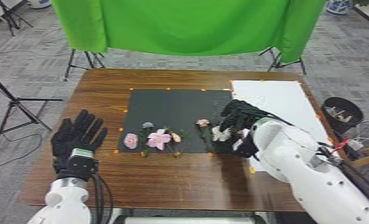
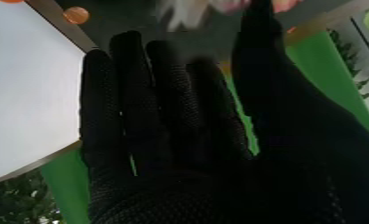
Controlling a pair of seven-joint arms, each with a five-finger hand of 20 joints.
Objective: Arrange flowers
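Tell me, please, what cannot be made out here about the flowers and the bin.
Head view: whether the right hand touches the white flower; the glove hides it.
Right wrist view: the pale petals' full shape; blurred, cut off by the edge.
Head view: the black bin's contents; too small.

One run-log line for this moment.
arrange flowers | right hand: open, near white flower | left hand: open, left of black mat | large pink flower: on mat
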